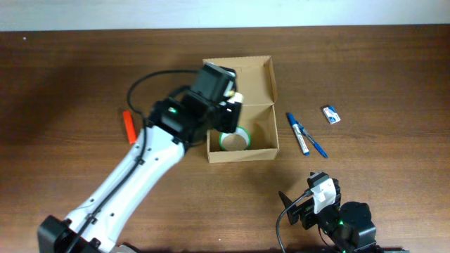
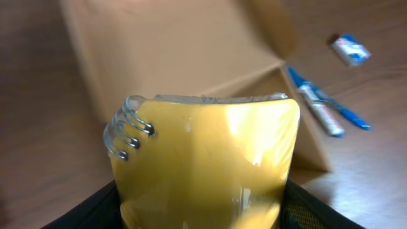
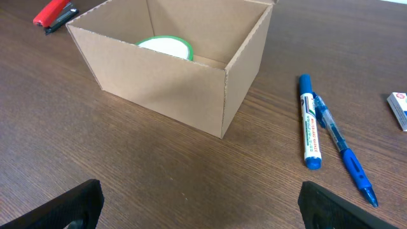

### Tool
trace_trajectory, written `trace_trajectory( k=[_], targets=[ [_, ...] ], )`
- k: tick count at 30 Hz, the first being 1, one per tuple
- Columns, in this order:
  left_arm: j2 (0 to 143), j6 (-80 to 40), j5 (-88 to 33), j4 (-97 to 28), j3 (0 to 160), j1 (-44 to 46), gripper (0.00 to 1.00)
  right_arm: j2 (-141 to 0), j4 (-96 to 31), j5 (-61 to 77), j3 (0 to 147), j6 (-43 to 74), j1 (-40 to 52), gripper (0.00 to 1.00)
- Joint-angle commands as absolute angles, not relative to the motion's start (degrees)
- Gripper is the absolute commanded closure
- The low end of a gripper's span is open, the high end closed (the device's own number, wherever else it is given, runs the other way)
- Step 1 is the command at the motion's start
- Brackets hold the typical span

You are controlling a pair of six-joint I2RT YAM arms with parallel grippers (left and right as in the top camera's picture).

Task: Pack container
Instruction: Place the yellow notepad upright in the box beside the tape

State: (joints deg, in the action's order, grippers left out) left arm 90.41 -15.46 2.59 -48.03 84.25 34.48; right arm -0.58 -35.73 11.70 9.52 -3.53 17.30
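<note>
Starting closest to me: right gripper point(image 3: 198, 191) is parked low at the near table point(image 1: 70, 84) edge, fingers spread wide, nothing in them. I read it as idle.

Next out, right of the box, a blue marker point(image 3: 310, 124) and a blue pen point(image 3: 343, 149) lie side by side, touching or nearly so, unpacked. A small blue-white item point(image 1: 331, 114) sits further right, well apart from the box; too small to name.

Container point(image 3: 159, 89) is mid-table, open, upright. A green tape roll point(image 3: 166, 46) lies flat on its floor, so I count one item as packed.

Left gripper point(image 2: 203, 210) is over the box's left half, clamped on a yellow spiral notepad point(image 2: 203, 152). I can't tell whether the pad is below the rim yet; it isn't released.

A red item point(image 1: 129, 126) lies left of the box, near it, on the table.

Farthest, the flap lid point(image 1: 256, 81) stands open behind the box.

Judgement: early-to-mid. Tape roll in, notepad on its way in. Left to do: drop the pad, load the marker, pen and probably the two loose items, then close the flap.
</note>
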Motion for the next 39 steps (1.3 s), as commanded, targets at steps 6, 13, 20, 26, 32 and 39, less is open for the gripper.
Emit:
trace_trajectory(
  k=[6,13,20,26,32,39],
  targets=[
    [100.4,-33.5,2.8,-41.1,85.3,43.4,0.30,-0.1,-35.7,12.2,9.2,-3.9,17.6,0.01],
    [105.6,-42.7,2.9,-41.1,85.3,45.9,0.30,-0.1,-35.7,12.2,9.2,-3.9,17.6,0.01],
    [108.3,-45.8,4.4,-41.4,85.3,45.9,0.30,-0.1,-35.7,12.2,9.2,-3.9,17.6,0.01],
    [108.3,-46.7,4.1,-40.2,85.3,45.9,0.30,-0.1,-35.7,12.2,9.2,-3.9,17.6,0.01],
    [108.3,-46.7,2.6,-40.1,85.3,45.9,0.13,-0.1,-35.7,12.2,9.2,-3.9,17.6,0.01],
    [106.5,-42.3,1.9,-44.2,88.8,45.8,0.13,-0.1,-35.7,12.2,9.2,-3.9,17.6,0.01]
  ],
)
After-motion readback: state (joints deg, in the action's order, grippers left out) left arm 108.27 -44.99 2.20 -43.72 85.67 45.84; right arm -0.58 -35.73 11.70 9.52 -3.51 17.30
